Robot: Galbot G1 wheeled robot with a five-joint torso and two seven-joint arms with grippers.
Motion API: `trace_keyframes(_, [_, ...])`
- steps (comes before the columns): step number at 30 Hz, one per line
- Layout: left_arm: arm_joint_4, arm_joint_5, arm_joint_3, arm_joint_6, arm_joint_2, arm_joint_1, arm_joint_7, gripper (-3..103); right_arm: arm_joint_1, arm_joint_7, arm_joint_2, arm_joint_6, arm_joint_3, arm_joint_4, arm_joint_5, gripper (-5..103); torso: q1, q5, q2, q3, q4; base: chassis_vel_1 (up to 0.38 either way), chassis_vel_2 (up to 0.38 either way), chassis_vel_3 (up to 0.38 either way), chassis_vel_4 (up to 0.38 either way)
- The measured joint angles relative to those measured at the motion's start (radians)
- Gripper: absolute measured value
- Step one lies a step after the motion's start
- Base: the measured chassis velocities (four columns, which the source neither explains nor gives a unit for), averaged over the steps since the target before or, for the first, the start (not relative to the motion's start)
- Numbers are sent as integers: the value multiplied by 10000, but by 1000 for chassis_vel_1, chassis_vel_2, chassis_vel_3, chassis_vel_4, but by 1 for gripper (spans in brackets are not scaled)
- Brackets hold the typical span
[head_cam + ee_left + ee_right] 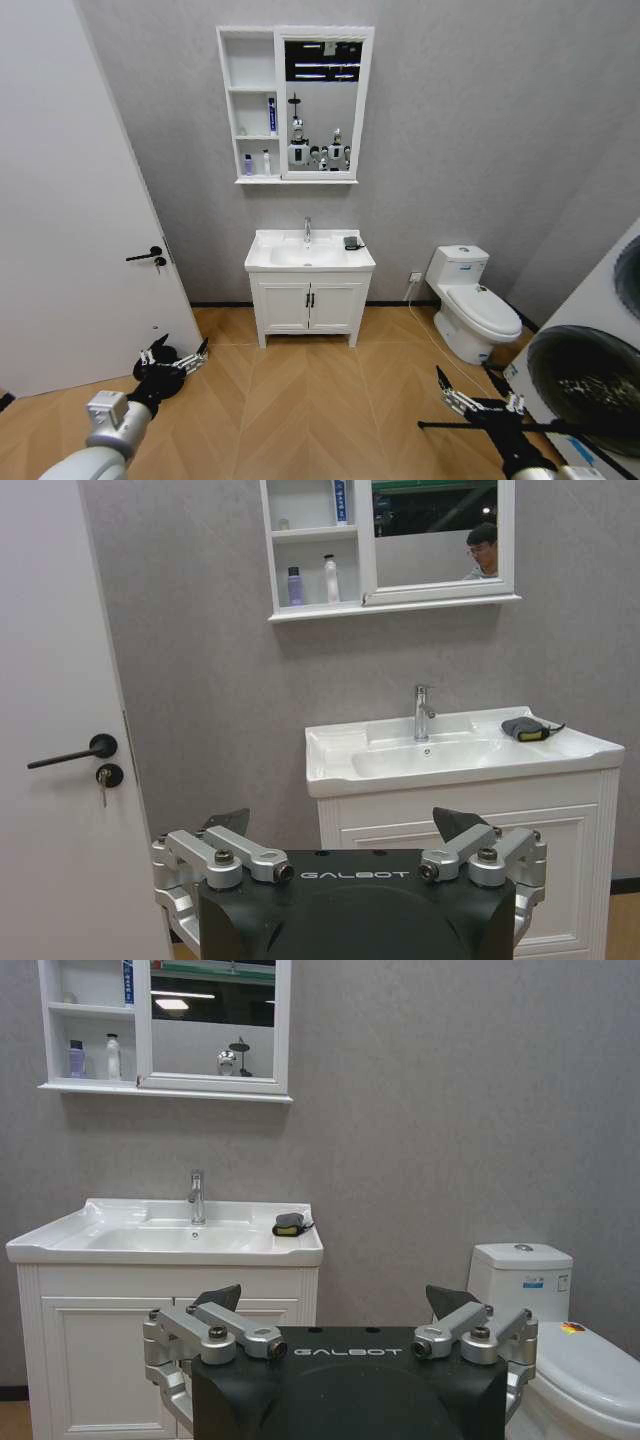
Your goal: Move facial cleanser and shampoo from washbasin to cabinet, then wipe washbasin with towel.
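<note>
Ahead I see a white toilet [472, 312] right of the vanity [309, 305], a grey door [60, 230] with dark handle [146, 255], a tall blue-and-white tube [271, 114] shelved.

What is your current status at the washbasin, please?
Left tool and right tool open, low, well short of white ceramic washbasin. Purple bottle and white bottle on cabinet's bottom shelf. Dark grey towel on basin.

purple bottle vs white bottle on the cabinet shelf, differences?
Colour: the small purple bottle with dark cap is purple, the small white bottle with dark cap white. Height: the white one stands taller. Both stand upright, apart, on the white wall cabinet's lowest shelf.
</note>
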Motion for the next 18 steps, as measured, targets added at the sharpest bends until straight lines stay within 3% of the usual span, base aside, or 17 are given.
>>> trace_keyframes(18, [0, 0, 0, 0, 0, 0, 0, 100, 0, 0, 0, 0, 0, 0, 0, 100, 1, 0, 0, 0, 0, 5, 9, 11, 4])
